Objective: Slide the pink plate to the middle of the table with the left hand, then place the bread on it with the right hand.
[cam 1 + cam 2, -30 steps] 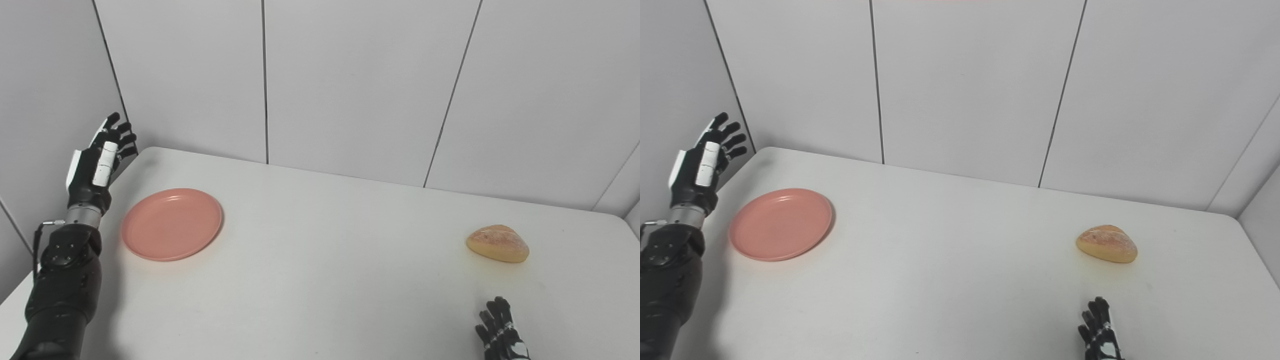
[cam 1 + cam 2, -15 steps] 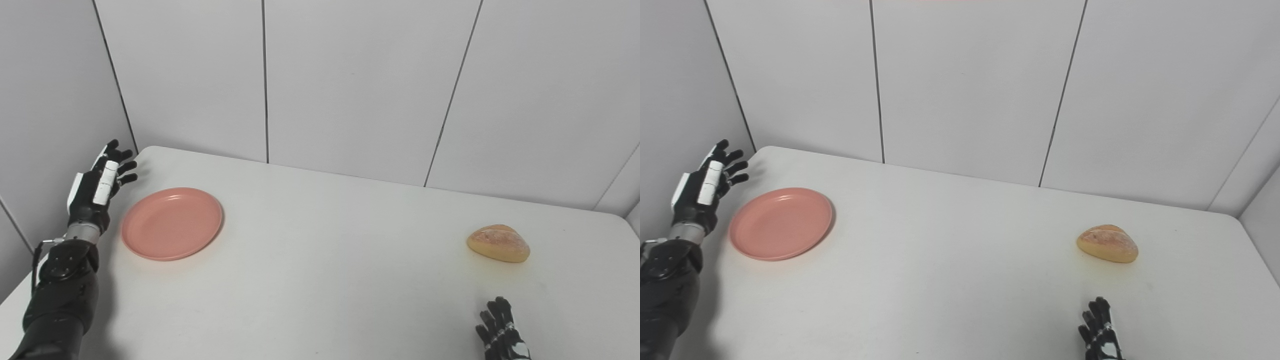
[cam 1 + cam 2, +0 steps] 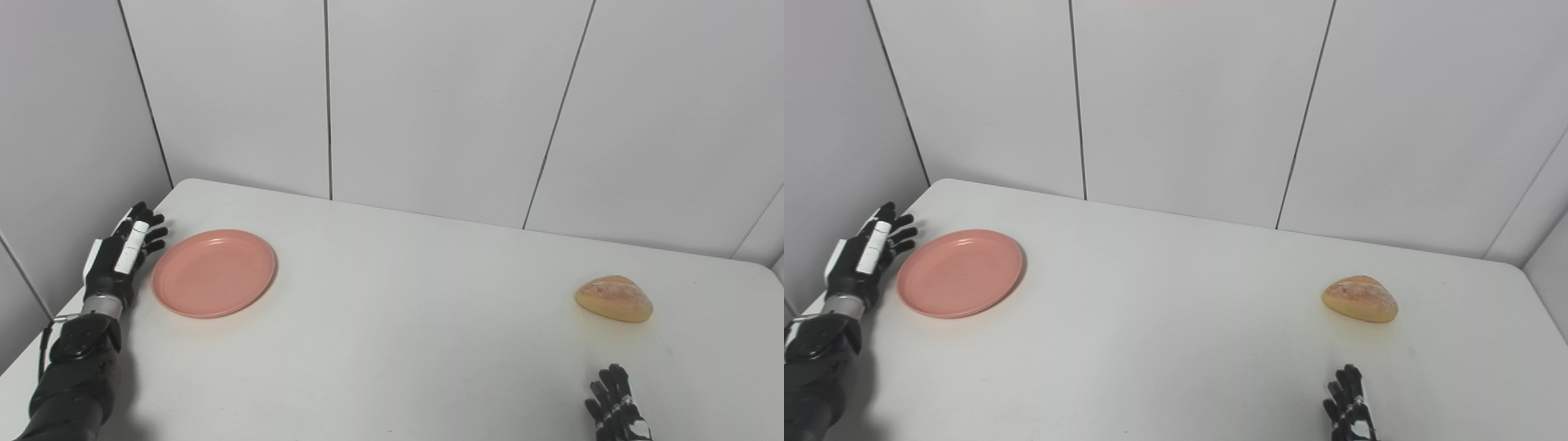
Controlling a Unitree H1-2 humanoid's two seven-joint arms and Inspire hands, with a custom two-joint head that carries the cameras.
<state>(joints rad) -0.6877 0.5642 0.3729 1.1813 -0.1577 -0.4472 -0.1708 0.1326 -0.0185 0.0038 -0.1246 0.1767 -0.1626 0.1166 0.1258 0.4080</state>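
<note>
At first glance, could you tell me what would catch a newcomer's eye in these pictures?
The pink plate stands out most, lying near the left end of the white table, with the left robot hand open just beside its left rim. Far to the right sits the bread, with the right robot hand low at the near edge.

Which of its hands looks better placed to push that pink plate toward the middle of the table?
Left. The left robot hand is open right beside the pink plate, while the right robot hand waits far across the table, near the bread.
</note>
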